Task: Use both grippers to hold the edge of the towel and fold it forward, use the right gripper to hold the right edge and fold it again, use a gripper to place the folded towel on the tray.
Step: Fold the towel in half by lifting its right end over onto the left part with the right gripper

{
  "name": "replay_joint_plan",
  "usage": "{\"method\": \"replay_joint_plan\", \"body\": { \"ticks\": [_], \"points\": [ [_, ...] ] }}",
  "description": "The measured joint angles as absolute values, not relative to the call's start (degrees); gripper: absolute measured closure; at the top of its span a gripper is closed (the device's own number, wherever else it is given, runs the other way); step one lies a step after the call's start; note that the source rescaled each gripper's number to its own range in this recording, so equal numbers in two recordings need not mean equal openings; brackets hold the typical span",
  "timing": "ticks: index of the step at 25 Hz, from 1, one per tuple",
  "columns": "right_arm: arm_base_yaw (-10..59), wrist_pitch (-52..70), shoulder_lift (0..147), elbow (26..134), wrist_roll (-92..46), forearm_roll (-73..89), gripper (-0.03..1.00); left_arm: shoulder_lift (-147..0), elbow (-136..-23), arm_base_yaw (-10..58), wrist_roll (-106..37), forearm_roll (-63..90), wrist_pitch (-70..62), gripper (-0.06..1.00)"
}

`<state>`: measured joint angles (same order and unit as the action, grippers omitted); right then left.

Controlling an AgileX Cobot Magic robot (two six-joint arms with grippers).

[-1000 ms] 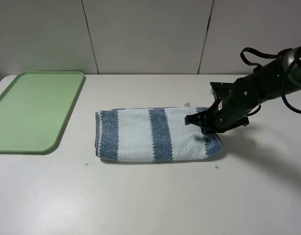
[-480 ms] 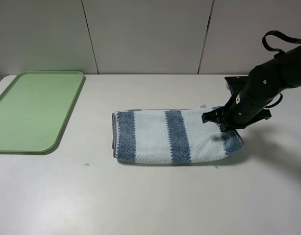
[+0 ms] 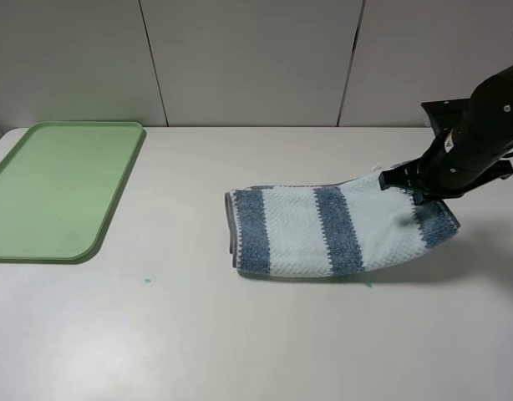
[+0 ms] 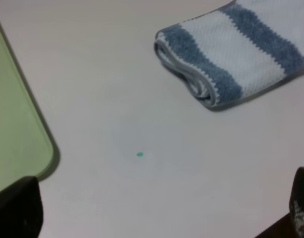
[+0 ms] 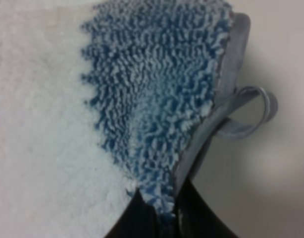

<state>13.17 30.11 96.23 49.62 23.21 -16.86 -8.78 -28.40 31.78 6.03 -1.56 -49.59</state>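
The towel [image 3: 323, 230], white with blue stripes and folded once, lies right of the table's middle, its right end raised. My right gripper [image 3: 413, 190] is shut on that right edge. In the right wrist view, the dark fingers [image 5: 142, 218] pinch the blue corner of the towel [image 5: 152, 99] beside a grey hanging loop [image 5: 251, 111]. The green tray [image 3: 56, 192] lies empty at the far left, well apart from the towel. My left gripper [image 4: 157, 215] is open and empty, its fingertips at the frame corners, over bare table. That view also shows the towel's [image 4: 231, 54] folded left end.
A corner of the tray [image 4: 13, 124] shows in the left wrist view. A small green speck [image 3: 147, 281] marks the table between tray and towel, and another [image 3: 368, 284] lies by the towel's front edge. The wall stands behind the table.
My right gripper has moved right and a little back with the towel's edge in it, dragging the whole towel to the right, farther from the tray.
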Motion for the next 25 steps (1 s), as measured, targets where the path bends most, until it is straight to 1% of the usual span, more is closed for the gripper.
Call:
{"method": "replay_joint_plan", "body": {
  "ticks": [12, 19, 25],
  "points": [
    [12.8, 39.35, 91.88, 52.33, 23.21, -19.99, 0.93, -8.78, -28.4, 31.78, 6.03, -1.56, -49.54, -0.06],
    [17.16, 41.77, 91.38, 55.71, 23.21, -18.01, 0.93, -8.78, -28.4, 31.78, 6.03, -1.56, -49.54, -0.06],
    [20.79, 41.72, 91.38, 56.14, 23.21, -13.49, 0.93, -8.78, -28.4, 31.78, 6.03, -1.56, -49.54, -0.06]
  ]
}}
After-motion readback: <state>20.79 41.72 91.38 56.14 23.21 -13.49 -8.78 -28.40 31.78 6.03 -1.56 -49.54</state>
